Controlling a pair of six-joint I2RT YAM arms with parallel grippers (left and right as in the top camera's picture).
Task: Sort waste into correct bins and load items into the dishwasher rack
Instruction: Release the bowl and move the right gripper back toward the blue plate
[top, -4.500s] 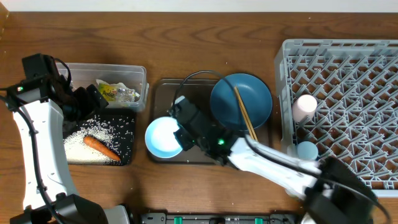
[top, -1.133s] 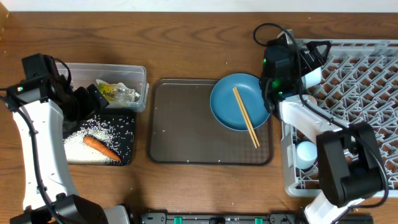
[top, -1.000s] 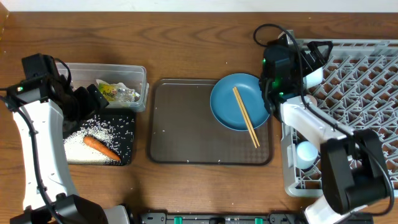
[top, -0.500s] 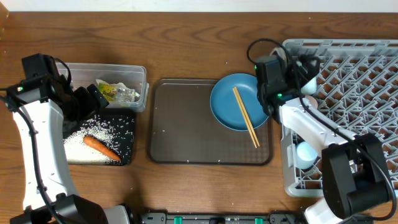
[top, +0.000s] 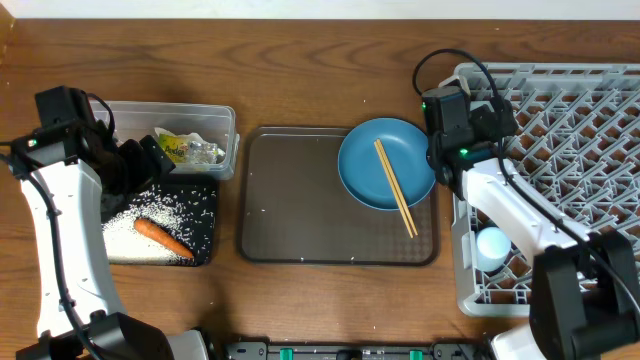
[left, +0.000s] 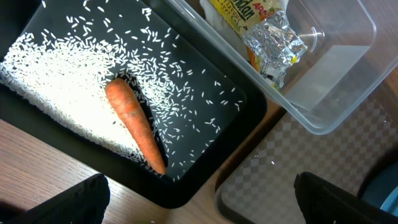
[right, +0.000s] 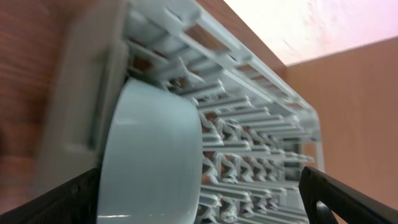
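Note:
My right gripper (top: 492, 118) is at the left edge of the light-grey dishwasher rack (top: 560, 170), jaws wide open. In the right wrist view the small light-blue bowl (right: 155, 162) stands on edge in the rack (right: 249, 118), close to my left fingertip. A light-blue cup (top: 492, 243) sits in the rack. The blue plate (top: 372, 150) carries the chopsticks (top: 397, 188). My left gripper (top: 150, 160) hangs open over the bins. The clear tub (left: 336, 81) holds the wrapper (left: 261, 31). The black tray (left: 205, 168) holds rice (left: 56, 81) and the carrot (left: 134, 130).
The dark-brown serving tray (top: 300, 200) lies in the middle of the wooden table, with the plate on its right end. Its corner (left: 298, 174) shows beside the black tray in the left wrist view. The rack's left wall stands close to the plate.
My right gripper has moved from the serving tray to the rack's left edge, and the bowl seen beside it in the overhead view is now hidden under it. The left arm has not moved.

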